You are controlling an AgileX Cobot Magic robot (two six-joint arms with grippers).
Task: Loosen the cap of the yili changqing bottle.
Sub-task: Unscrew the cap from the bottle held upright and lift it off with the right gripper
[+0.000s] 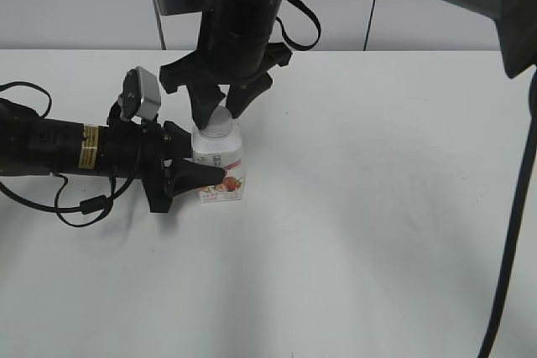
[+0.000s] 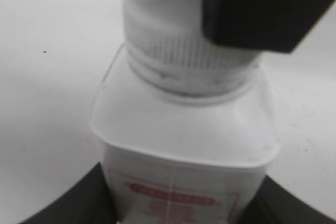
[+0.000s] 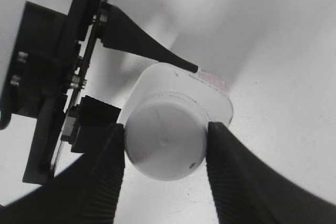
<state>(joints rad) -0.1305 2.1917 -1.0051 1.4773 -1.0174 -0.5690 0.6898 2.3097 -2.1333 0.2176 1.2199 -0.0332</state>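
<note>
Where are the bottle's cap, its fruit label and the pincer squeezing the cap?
cap (image 3: 164,142), right wrist view, flat top.
fruit label (image 1: 225,183), exterior view, front face of the bottle.
right pincer (image 1: 220,111), exterior view, between its fingertips at the cap.

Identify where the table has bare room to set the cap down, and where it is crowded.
Bare table lies right of the bottle and in front of it. Crowded: left of the bottle, where the left gripper holds it; above, the right gripper grips the cap.
</note>
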